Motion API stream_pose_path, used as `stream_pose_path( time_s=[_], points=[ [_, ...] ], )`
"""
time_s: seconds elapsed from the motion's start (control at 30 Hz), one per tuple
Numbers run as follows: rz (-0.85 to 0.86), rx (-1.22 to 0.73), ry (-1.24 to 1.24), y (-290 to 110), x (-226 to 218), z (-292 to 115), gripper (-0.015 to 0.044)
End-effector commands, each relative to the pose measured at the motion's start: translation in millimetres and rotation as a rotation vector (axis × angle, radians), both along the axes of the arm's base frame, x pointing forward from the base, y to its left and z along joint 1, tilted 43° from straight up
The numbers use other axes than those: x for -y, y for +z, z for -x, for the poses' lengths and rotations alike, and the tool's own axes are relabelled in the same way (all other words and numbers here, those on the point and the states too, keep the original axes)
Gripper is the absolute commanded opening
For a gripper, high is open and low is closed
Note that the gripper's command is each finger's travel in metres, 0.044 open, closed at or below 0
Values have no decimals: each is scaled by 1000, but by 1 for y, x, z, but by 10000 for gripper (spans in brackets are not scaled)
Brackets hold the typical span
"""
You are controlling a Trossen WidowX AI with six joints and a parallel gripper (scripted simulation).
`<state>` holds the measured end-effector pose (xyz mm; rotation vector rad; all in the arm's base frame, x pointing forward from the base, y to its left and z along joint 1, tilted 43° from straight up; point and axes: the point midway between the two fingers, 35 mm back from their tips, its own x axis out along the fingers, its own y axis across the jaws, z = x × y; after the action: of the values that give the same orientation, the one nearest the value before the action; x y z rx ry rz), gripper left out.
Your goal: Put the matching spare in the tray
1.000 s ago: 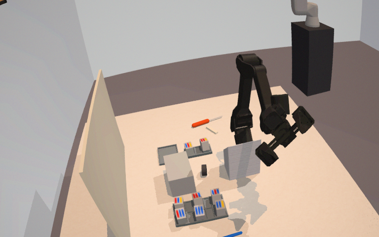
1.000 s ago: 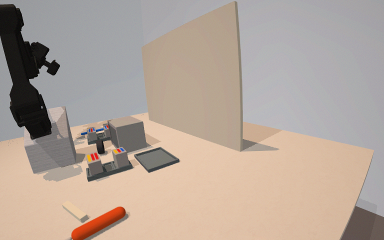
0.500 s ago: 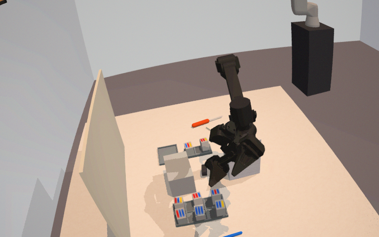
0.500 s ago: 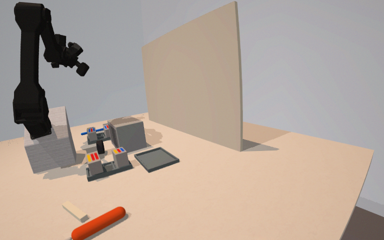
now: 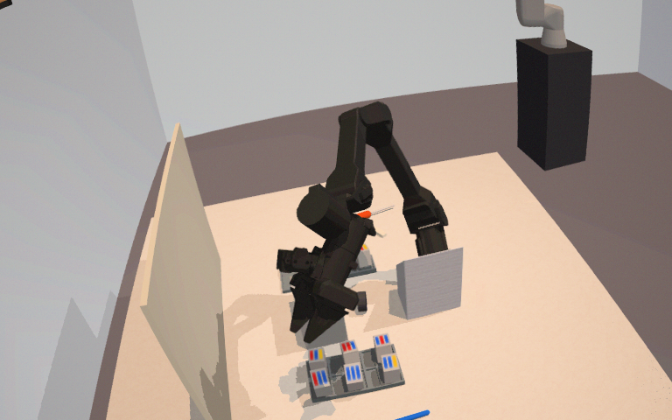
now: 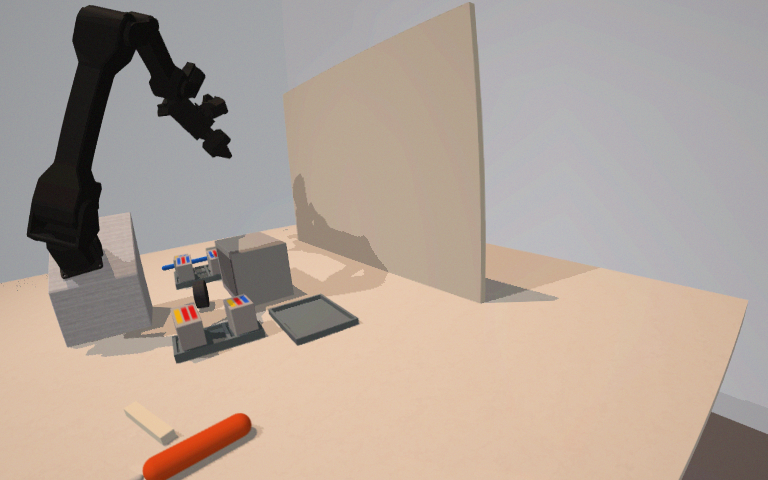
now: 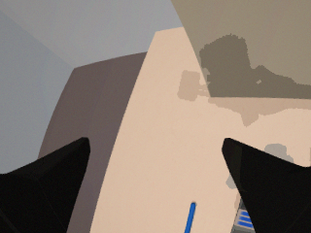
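Note:
My gripper [image 5: 300, 335] [image 6: 227, 153] [image 7: 158, 146] is open and empty, raised high above the table, fingers pointing obliquely down. In the top view it covers much of the grey box [image 5: 332, 336] [image 6: 261, 272]. No stripe code shows on the box's visible faces; its other sides are hidden. The shallow tray [image 6: 328, 331] is empty beside the box. Several grey spares with striped tops stand in the larger rack [image 5: 359, 391], including an all-blue one [image 5: 353, 374]. The smaller rack [image 6: 220, 346] holds a yellow-red-red spare [image 6: 188, 325] and a yellow-red-blue spare [image 6: 241, 316].
A tall beige panel [image 5: 185, 248] [image 6: 390, 152] stands beyond the box. A black disc [image 5: 362, 301] [image 6: 201, 294] stands between box and arm pedestal [image 5: 433, 284] [image 6: 101, 305]. A red-handled screwdriver [image 6: 198, 447], a pale block [image 6: 150, 422] and a blue rod [image 5: 413, 415] [image 7: 190, 216] lie around.

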<state>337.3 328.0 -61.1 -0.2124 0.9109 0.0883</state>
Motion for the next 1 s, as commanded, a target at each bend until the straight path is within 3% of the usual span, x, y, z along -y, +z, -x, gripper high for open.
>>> stream_pose_path(
  time_s=[0.0, 0.33, 0.7, 0.97],
  points=[
    [153, -89, -131, 21, 61, -35, 440],
    [384, -281, -316, 63, 165, -57, 440],
    [591, -545, -483, 130, 276, -47, 440],
    [607, -572, -496, 137, 286, -44, 440]
  ],
)
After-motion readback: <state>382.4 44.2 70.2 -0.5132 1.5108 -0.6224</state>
